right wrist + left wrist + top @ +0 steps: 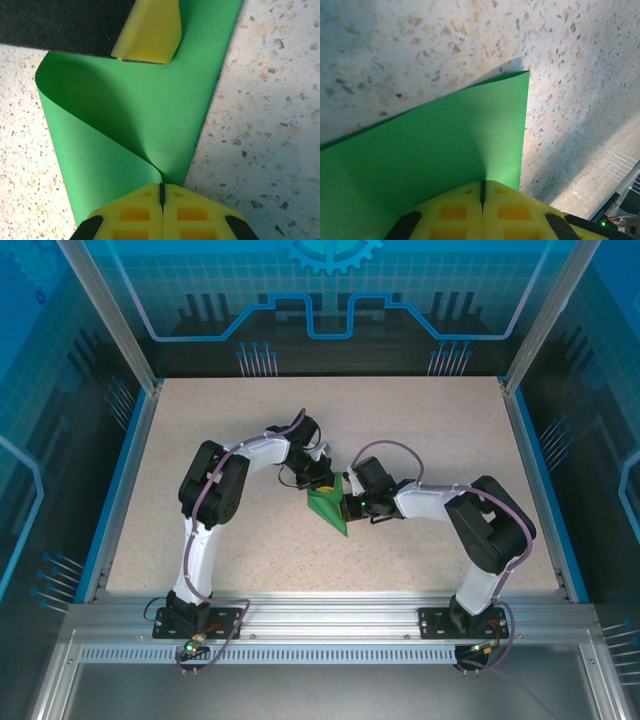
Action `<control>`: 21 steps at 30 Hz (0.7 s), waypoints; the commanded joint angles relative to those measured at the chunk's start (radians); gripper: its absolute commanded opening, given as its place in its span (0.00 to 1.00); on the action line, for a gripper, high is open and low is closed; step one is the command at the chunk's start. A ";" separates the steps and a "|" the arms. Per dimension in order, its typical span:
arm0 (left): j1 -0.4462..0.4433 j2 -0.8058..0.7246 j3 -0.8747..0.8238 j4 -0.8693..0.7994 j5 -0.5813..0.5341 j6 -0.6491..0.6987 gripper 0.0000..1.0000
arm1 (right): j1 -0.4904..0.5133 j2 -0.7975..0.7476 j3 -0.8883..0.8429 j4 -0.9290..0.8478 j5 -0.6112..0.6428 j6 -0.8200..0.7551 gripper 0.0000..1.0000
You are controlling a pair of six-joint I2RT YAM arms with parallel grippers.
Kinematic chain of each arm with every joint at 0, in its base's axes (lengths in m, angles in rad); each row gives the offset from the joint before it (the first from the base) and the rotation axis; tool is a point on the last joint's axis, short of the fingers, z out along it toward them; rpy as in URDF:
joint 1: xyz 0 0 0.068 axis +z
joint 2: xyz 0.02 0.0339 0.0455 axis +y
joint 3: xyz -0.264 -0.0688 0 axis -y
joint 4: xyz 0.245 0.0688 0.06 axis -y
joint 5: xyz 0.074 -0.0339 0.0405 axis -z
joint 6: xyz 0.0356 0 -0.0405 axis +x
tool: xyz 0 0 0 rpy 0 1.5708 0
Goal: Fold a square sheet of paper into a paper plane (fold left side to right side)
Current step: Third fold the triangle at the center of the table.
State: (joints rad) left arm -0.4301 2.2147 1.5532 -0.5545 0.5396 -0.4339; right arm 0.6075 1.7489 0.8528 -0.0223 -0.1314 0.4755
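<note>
The square sheet of paper (328,506) is bright green and lies mid-table between the two arms, bent over on itself into a narrow pointed shape. My left gripper (322,482) is at its far end. In the left wrist view the left gripper (482,184) is shut on the sheet of paper (435,150), whose free corner points away. My right gripper (347,506) is at the paper's right side. In the right wrist view the right gripper (161,186) is shut where the sheet of paper (135,115) curls over in a soft loop. A left fingertip (150,35) presses the far end. A paper plane is out of view.
The speckled beige table (430,430) has low blue walls (125,480) on the left and right. An aluminium rail (330,615) with both arm bases runs along the near edge. Bare tabletop (260,125) lies right of the paper.
</note>
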 commanded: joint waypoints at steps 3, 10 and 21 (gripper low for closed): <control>-0.018 0.047 -0.035 -0.035 -0.039 0.024 0.05 | -0.016 0.014 0.021 -0.010 0.015 0.011 0.00; -0.018 0.047 -0.035 -0.033 -0.036 0.024 0.05 | -0.016 0.018 0.021 -0.003 0.010 0.006 0.00; -0.018 0.048 -0.036 -0.035 -0.044 0.023 0.05 | -0.017 -0.006 0.048 -0.005 -0.003 -0.007 0.00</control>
State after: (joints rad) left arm -0.4313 2.2147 1.5513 -0.5491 0.5396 -0.4343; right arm 0.6075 1.7500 0.8703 -0.0254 -0.1314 0.4747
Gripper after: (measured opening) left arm 0.054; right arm 0.044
